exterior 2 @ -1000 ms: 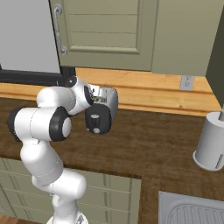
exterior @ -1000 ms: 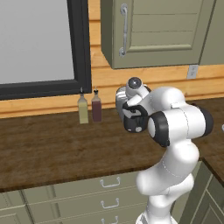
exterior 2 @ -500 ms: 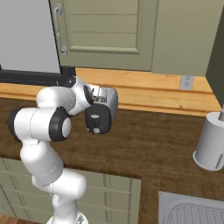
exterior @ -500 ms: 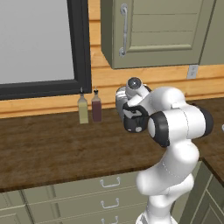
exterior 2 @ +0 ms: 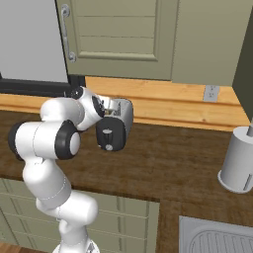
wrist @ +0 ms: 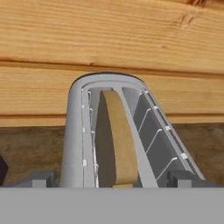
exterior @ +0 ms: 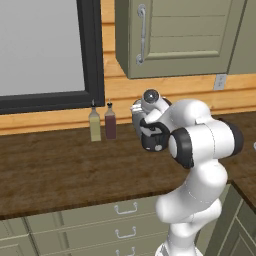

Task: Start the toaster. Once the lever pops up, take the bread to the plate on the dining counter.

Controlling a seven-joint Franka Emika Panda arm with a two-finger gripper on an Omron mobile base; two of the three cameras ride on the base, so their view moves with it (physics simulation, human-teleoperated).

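Observation:
The toaster stands at the back of the wood counter against the wall, its black end panel facing the room; it also shows behind my hand. A small pale tab, the lever, sits at the top of its slot on that panel. In the hand view I look along the toaster, and the brown bread stands on edge in one slot. My gripper is open right over the toaster's top, one fingertip on each side. The plate and the dining counter are out of view.
Two bottles stand at the wall left of the toaster. A grey cylinder stands at the right, with a sink in front of it. Wall cabinets hang above. Drawers run under the counter.

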